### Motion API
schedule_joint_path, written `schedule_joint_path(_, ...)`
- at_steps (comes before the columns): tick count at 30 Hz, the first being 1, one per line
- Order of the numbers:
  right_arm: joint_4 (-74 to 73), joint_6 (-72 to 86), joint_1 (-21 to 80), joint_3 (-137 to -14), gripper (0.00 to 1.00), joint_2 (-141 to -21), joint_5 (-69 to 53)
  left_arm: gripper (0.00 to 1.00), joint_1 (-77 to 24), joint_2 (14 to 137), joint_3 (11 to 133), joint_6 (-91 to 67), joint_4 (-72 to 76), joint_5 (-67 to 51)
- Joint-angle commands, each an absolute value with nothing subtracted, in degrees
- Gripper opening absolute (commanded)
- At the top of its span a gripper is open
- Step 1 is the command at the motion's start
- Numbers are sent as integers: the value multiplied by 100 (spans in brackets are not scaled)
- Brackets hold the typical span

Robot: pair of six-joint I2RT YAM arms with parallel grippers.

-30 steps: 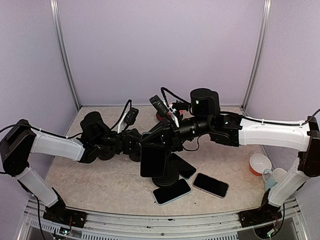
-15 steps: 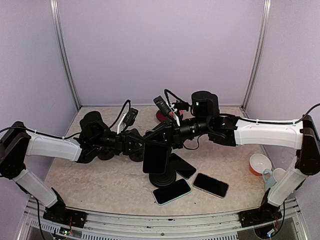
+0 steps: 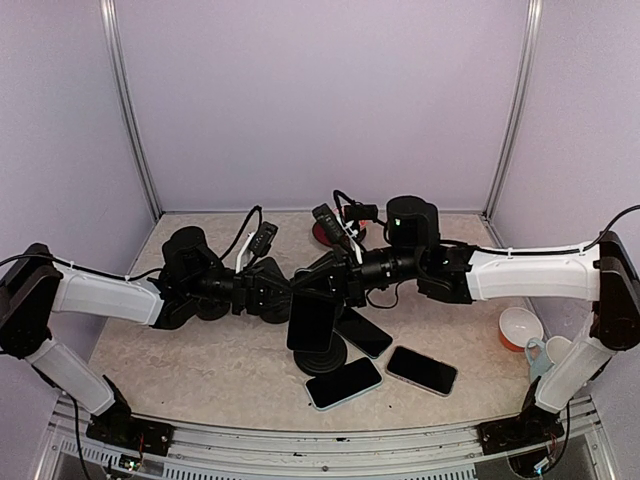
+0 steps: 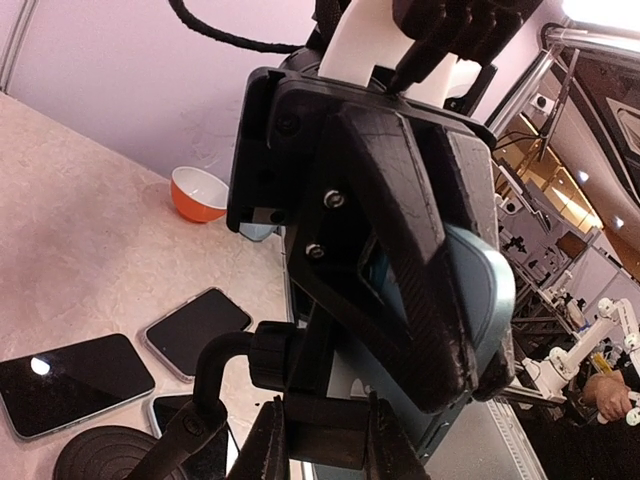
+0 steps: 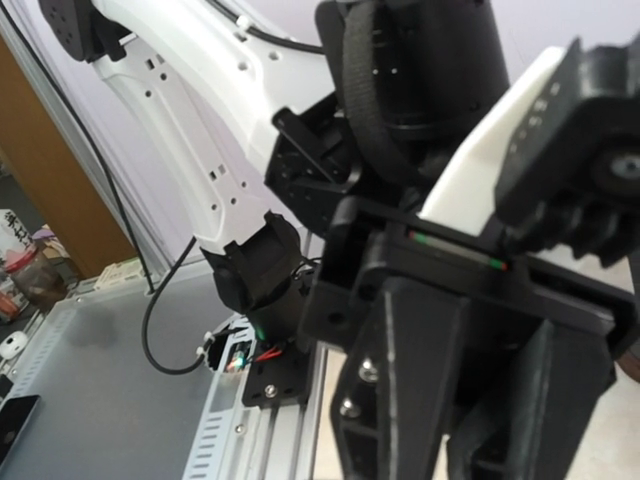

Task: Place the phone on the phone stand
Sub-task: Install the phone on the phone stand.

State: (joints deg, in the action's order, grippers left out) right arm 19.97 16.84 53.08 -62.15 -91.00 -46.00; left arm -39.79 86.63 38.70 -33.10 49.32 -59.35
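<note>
The phone (image 3: pixel 311 325) stands upright with its dark screen facing the front, right above the black phone stand's round base (image 3: pixel 328 358). My right gripper (image 3: pixel 318 285) is shut on the phone's top end. In the left wrist view its carbon fingers (image 4: pixel 400 230) clamp the blue-grey phone (image 4: pixel 478 290) from both faces. My left gripper (image 3: pixel 283 293) reaches in from the left. It is shut on the cradle block (image 4: pixel 326 425) of the stand, beside its curved neck (image 4: pixel 222 365). In the right wrist view my own fingers (image 5: pixel 400 400) hide the phone.
Three other phones lie flat near the stand's base: one at the front (image 3: pixel 343 383), one to the right (image 3: pixel 421 370), one behind (image 3: pixel 364 332). An orange-and-white bowl (image 3: pixel 520 327) and a mug (image 3: pixel 548 352) sit at the right edge. A red object (image 3: pixel 330 232) lies at the back.
The right gripper has carried the phone slightly to the right and lower, closer over the stand. The left gripper keeps its hold on the stand.
</note>
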Motion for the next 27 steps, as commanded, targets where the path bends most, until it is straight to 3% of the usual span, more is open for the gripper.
schedule_joint_path(1, 1760, 1662, 5058, -6072, 0, -8977, -4495, 0, -3889, 8374, 3868, -3254, 5546, -6110)
schedule_joint_path(27, 1374, 1778, 4849, -5809, 0, -8795, -3837, 0, -3804, 8275, 3747, -3157, 5437, -5965)
